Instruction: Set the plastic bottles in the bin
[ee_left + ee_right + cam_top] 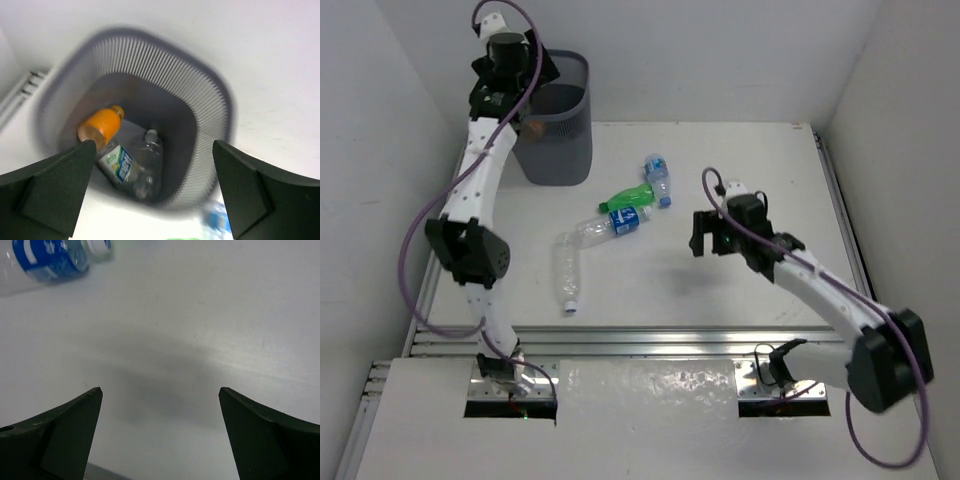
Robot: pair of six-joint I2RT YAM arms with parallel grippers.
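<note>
Showing only at left wrist: labelled bottle inside bin; left gripper, right gripper spread wide.

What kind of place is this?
Probably a robot testing lab: white robot arms, left and right, mounted at a plain white table boxed in by bare white walls, with crushed plastic bottles and a dark grey mesh bin.

White matte worktop, faintly scuffed in the right wrist view. Aluminium rail along the near edge, second rail down the right side. Plain white walls behind and at both sides. Glossy wrinkled sheet on the near ledge.
</note>
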